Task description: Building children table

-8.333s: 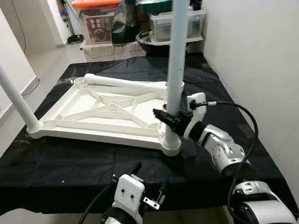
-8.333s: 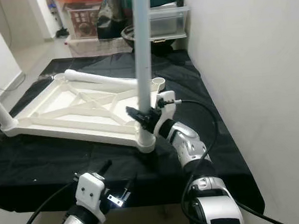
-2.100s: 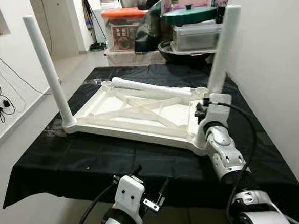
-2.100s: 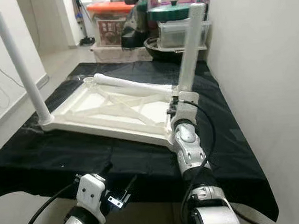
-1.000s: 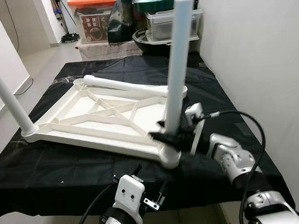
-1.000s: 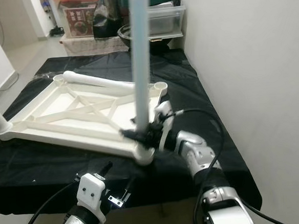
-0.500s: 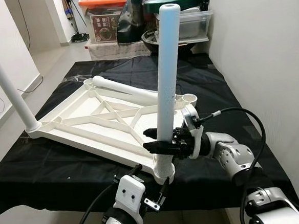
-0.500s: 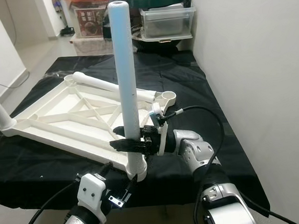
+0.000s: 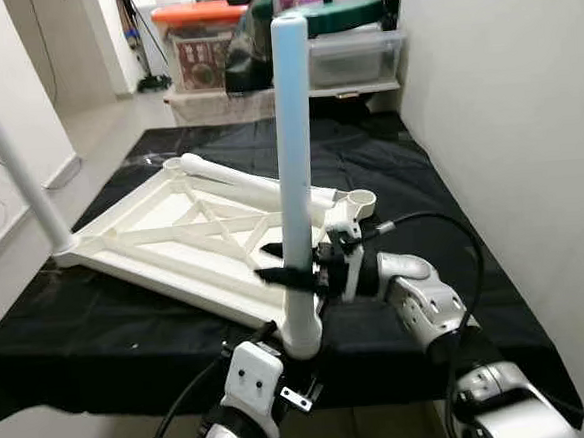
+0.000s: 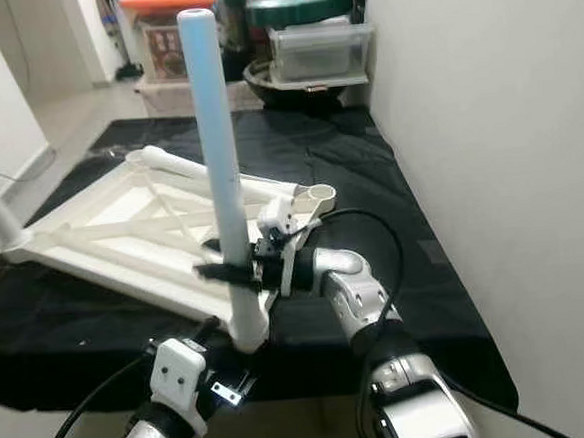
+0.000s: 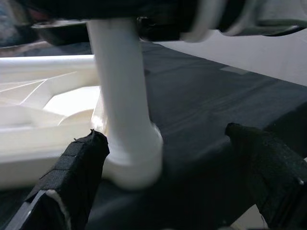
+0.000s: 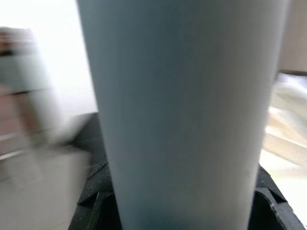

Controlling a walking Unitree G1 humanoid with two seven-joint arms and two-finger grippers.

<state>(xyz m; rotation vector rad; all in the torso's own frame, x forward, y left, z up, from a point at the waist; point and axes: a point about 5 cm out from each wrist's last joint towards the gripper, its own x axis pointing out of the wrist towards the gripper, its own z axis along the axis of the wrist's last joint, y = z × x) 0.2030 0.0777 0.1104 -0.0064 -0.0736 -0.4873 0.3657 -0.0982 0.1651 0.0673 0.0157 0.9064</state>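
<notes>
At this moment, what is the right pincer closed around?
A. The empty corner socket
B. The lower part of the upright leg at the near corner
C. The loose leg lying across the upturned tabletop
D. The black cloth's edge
B: the right pincer clamps low on the upright leg standing in the near corner of the upturned tabletop, while the loose leg lies untouched.
</notes>
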